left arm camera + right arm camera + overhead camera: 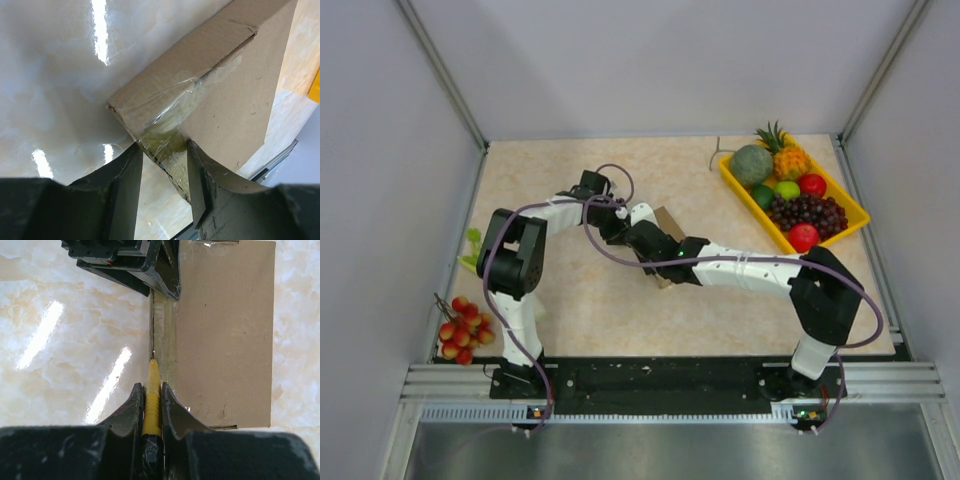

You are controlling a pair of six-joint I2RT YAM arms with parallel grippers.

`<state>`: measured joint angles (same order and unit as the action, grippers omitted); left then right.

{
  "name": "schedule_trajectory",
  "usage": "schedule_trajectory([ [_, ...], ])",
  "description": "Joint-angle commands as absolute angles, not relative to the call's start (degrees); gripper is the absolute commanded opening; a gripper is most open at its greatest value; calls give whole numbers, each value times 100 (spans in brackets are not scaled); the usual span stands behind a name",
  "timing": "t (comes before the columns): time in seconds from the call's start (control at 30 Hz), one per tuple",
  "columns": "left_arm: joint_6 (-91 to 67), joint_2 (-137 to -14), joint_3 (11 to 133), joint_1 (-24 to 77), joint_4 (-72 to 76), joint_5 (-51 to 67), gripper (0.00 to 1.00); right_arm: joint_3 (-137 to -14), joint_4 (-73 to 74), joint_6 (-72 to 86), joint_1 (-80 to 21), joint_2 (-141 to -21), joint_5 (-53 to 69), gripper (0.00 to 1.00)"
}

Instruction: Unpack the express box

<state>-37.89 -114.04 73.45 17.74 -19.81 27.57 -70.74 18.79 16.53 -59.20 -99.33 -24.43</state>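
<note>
The express box point(667, 218), a flat brown cardboard mailer, lies mid-table and is mostly covered by the two arms. In the left wrist view my left gripper point(165, 165) straddles the taped edge of the box point(235, 90), with both fingers against the cardboard. My right gripper point(151, 400) is shut on a thin yellow tool point(151, 382). The tool's tip touches the taped seam along the left edge of the box point(225, 330). The left gripper's fingers point(167, 280) are opening around that same edge farther along. From above, the left gripper point(613, 217) and right gripper point(646, 240) meet at the box.
A yellow tray point(737, 187) with several fruits stands at the back right; its corner point(316, 87) shows in the left wrist view. A bunch of red cherries point(462, 328) and a green item point(472, 245) lie at the left edge. Grey walls enclose the table.
</note>
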Motion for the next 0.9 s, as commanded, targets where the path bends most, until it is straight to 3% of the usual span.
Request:
schedule_trajectory([
  [0.0, -3419, -11795, 7383, 1740, -2329, 1872, 44, -6741, 2566, 1626, -6047, -9545, -2400, 0],
  [0.87, -3384, -11857, 7409, 1740, -2364, 1863, 46, -6205, 3015, 1775, -6064, -8790, -2066, 0],
])
